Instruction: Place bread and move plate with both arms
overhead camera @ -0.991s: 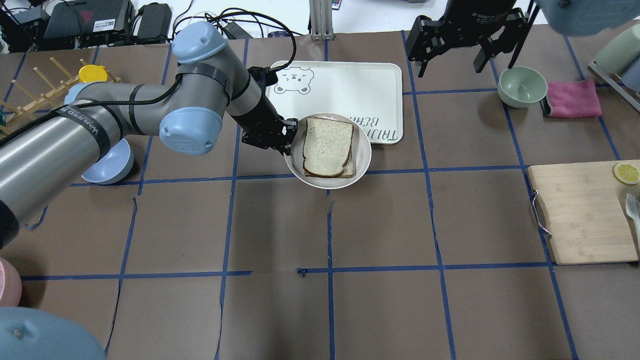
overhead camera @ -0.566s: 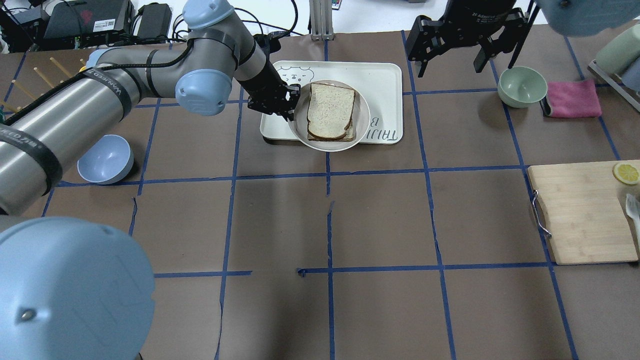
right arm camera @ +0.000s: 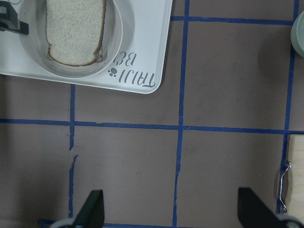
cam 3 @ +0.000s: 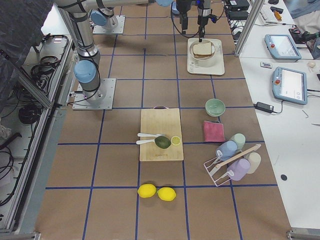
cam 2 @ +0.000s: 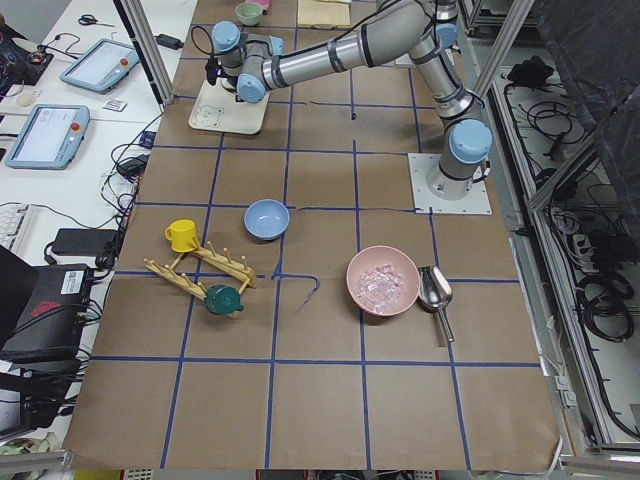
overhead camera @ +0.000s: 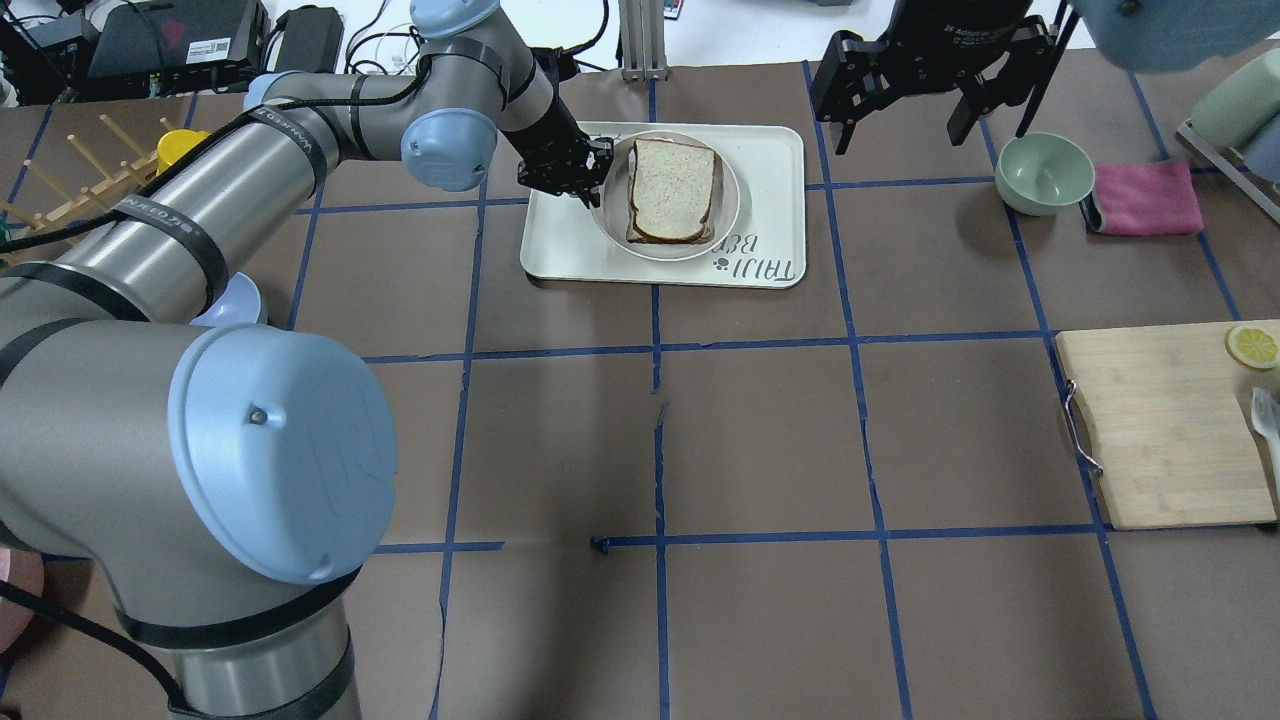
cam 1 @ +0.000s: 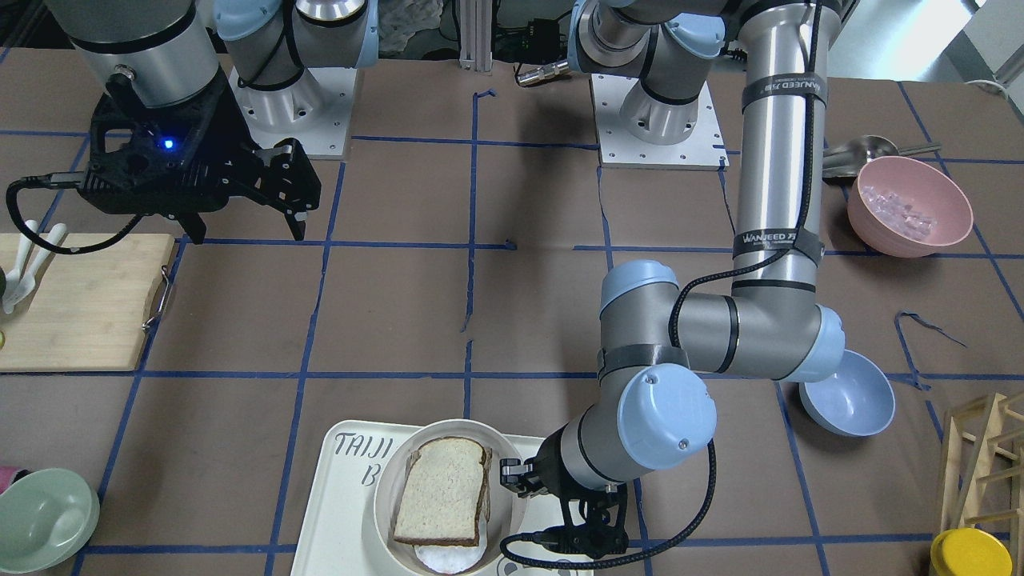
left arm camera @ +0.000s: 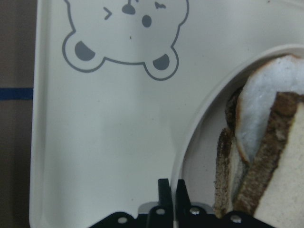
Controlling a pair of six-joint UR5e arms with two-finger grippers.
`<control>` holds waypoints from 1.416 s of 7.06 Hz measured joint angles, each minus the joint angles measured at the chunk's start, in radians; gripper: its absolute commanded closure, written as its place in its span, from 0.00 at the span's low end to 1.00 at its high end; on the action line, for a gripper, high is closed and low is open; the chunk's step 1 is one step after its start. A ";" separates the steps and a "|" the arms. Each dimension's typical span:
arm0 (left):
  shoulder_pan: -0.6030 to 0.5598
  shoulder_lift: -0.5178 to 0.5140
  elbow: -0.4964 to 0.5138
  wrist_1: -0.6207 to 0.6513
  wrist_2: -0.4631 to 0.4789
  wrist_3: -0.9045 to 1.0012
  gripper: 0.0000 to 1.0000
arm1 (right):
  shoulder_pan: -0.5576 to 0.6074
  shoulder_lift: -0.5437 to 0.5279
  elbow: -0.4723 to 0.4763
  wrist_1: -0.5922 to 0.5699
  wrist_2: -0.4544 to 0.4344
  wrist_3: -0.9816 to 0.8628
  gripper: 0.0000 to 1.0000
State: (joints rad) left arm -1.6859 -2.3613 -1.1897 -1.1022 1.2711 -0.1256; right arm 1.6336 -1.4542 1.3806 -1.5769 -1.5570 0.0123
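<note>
The bread lies on top of a paler slice in the round cream plate. The plate sits over the "TAIJI BEAR" tray; I cannot tell whether it rests on it. My left gripper is shut on the plate's left rim; the left wrist view shows the fingers pinched on the rim beside the bread. My right gripper hangs open and empty, raised to the right of the tray. The right wrist view shows the bread and plate at top left.
A pale green bowl and a pink cloth lie right of the tray. A wooden cutting board with a lemon half is at the right edge. A blue bowl, a pink bowl and a wooden rack are on the left side.
My left arm has carried the plate with the bread from the table in front of the tray back over the tray. The right arm has not moved.
</note>
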 measured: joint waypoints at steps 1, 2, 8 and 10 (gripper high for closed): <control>0.000 -0.030 0.029 0.002 0.000 0.000 0.91 | 0.000 0.000 0.000 0.000 0.000 0.000 0.00; 0.000 -0.050 0.048 0.015 0.000 0.001 0.01 | 0.000 0.000 0.000 0.000 0.000 0.002 0.00; 0.049 0.042 0.044 0.000 0.005 0.002 0.00 | -0.004 0.000 0.001 -0.049 -0.012 0.020 0.00; 0.110 0.158 0.001 -0.104 0.014 0.004 0.00 | -0.003 0.000 0.001 -0.060 -0.012 0.027 0.00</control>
State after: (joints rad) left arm -1.5759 -2.2034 -1.1884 -1.2065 1.2855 -0.1213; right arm 1.6310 -1.4542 1.3820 -1.6367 -1.5693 0.0389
